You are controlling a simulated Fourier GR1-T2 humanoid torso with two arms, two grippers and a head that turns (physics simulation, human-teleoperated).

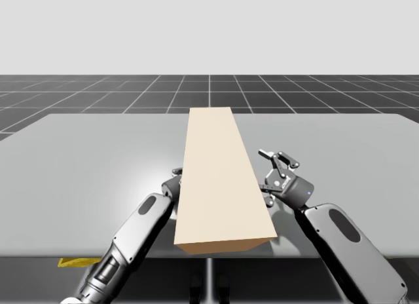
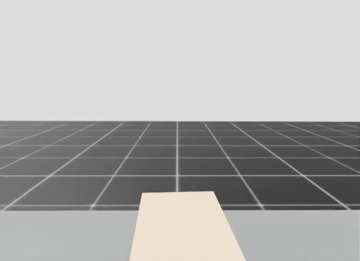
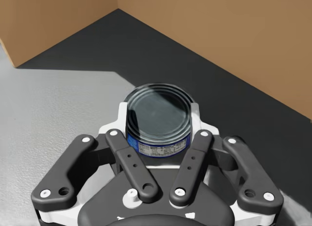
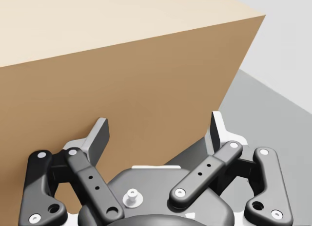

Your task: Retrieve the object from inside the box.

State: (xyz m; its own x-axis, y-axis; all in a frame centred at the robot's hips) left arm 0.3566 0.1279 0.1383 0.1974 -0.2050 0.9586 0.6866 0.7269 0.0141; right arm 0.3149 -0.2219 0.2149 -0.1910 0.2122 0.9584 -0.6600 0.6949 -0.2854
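High view: 1 long cream box (image 1: 219, 179) lies lengthwise on the grey table (image 1: 85, 160), running from the near edge toward the far one. My left arm (image 1: 134, 232) enters at the lower left, and the left gripper (image 1: 174, 182) sits against the box's left flank, largely hidden behind it. My right arm (image 1: 347, 245) enters at the lower right, with the right gripper (image 1: 278, 158) just beside the box's right flank, claw spread and holding nothing. 1 small yellow piece (image 1: 75, 261) shows below the table's near edge. A dark grid floor (image 1: 98, 91) lies beyond the table. Head view: the far end of the cream box (image 2: 183, 227) is at bottom centre, with the table (image 2: 67, 235) on either side and the grid floor (image 2: 180, 154) behind. Left wrist view: the left gripper (image 3: 157, 111) pinches 1 short round can (image 3: 158, 123), which has a blue label and a dark metal lid, with 1 finger on each side touching it. The can sits where the grey table (image 3: 44, 114) meets a dark patch (image 3: 161, 55). Ahead of it, 2 brown walls of the box (image 3: 234, 36) meet in a corner. Right wrist view: the right gripper (image 4: 158, 131) is spread wide, its 2 fingers (image 4: 100, 136) close before the box's brown side (image 4: 122, 84), with nothing between them. The grey table (image 4: 263, 104) lies beside the box.
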